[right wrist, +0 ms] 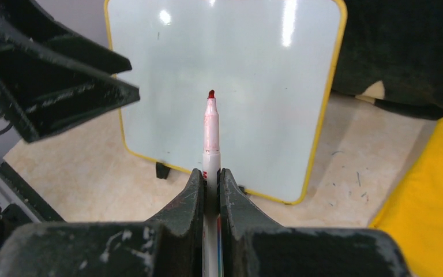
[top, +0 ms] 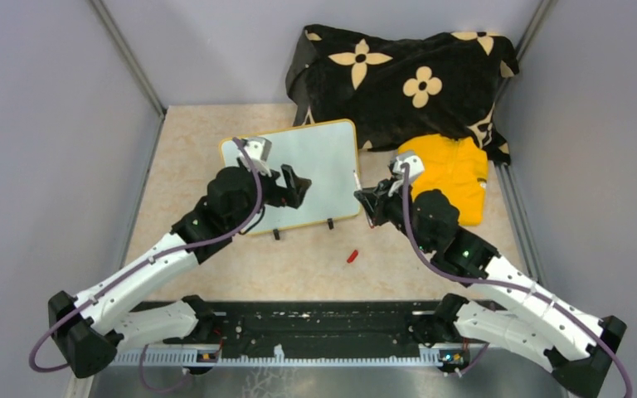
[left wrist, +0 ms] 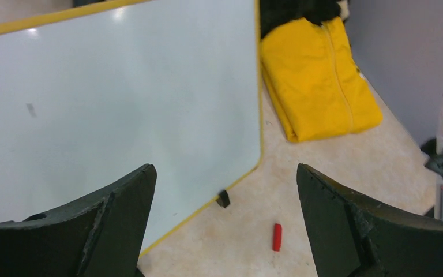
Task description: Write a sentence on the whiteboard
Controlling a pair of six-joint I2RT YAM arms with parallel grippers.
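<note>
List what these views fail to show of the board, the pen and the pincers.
- Top view: the left pincer covers the lower left of the whiteboard.
- Left wrist view: the picture edge cuts off the whiteboard's left side; a grey mark is too blurred to identify.
- Right wrist view: the right pincer hides the rear of the marker.

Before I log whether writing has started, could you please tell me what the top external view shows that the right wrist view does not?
Only the top external view shows the red cap lying on the table near the board. The right wrist view more clearly shows the marker, its red tip bare, and the right gripper shut on its barrel. Both show the whiteboard, blank, the open left gripper and the yellow garment.
</note>
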